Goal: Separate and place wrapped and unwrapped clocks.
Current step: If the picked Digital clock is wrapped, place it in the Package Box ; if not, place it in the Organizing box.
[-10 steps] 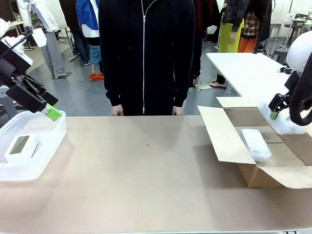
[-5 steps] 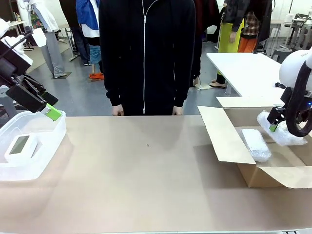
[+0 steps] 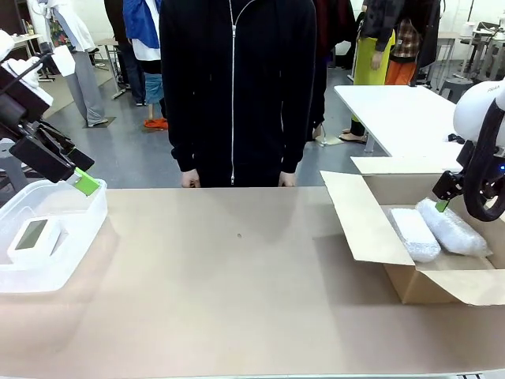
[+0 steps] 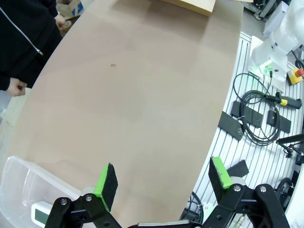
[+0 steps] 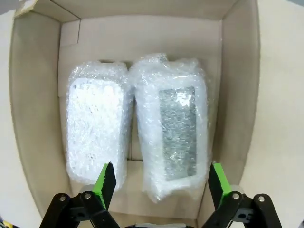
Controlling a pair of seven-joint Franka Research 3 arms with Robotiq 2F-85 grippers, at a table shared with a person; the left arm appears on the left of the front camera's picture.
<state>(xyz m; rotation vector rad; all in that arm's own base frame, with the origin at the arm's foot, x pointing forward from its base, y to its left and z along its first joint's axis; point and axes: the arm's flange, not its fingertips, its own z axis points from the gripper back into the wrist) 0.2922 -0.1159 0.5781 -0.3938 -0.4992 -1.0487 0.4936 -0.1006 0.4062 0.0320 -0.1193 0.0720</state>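
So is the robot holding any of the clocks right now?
No, nothing is held. The right gripper hangs with open jaws above the two wrapped clocks in the cardboard box; the left gripper is open too.

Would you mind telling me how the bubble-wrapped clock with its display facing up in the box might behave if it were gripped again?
The wrapped clock would probably feel squashy at first, since loose bubbly film covers it. The film looks glossy, so it might slip against the hard block inside. Lying flat beside the other wrapped clock in the cardboard box, it seems unlikely to roll.
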